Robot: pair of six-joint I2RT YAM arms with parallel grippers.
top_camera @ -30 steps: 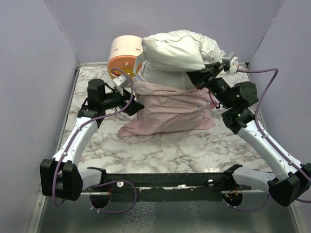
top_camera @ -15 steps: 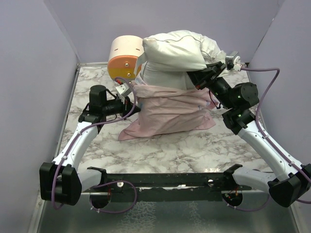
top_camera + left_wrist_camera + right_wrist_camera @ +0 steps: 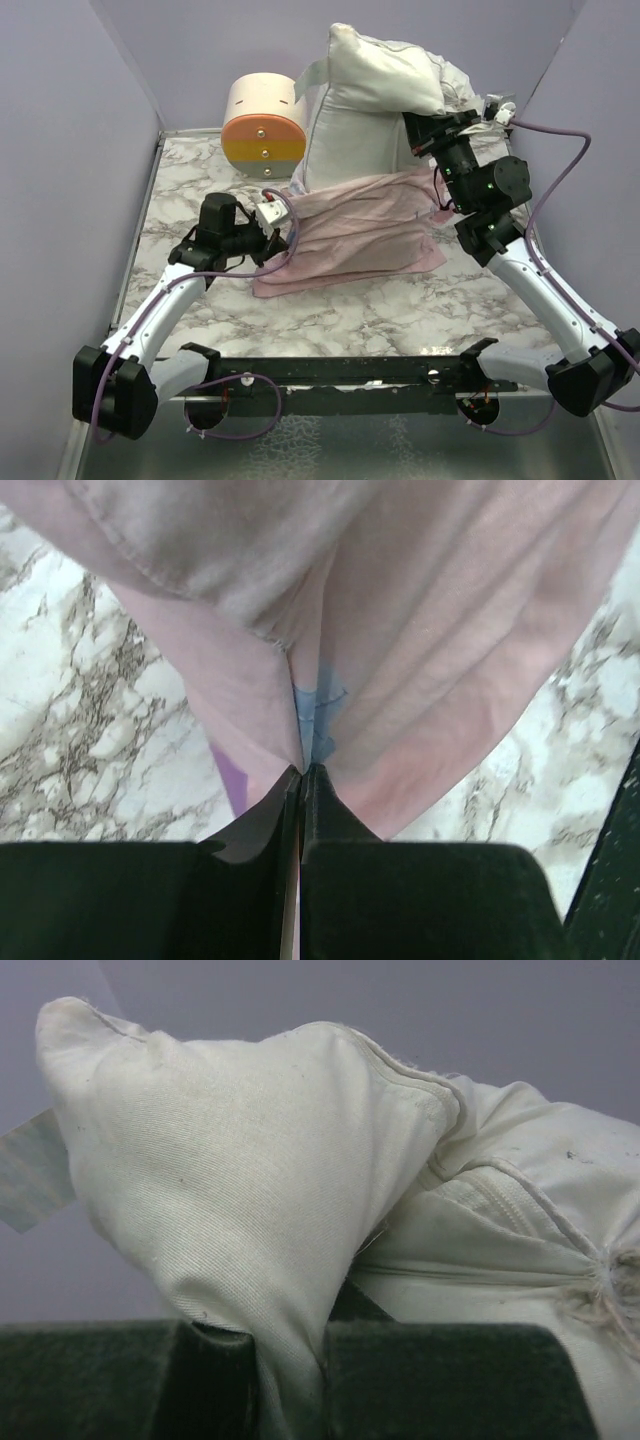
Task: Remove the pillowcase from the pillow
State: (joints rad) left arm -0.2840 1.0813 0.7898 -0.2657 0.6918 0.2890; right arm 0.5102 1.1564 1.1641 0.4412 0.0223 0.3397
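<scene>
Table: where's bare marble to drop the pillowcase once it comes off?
Best is the near strip of table between the pillowcase and the black base rail. A smaller patch lies along the left wall, beside the drawer unit. The back and right are crowded by the pillow and right arm.

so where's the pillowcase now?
Top view: the pillowcase sits centre of the table, round the lower end of the pillow, left edge pinched by the left gripper.

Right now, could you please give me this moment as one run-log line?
left tool shut on pillowcase | right tool shut on pillow | pillow upright, bottom inside pillowcase | removal unfinished
</scene>
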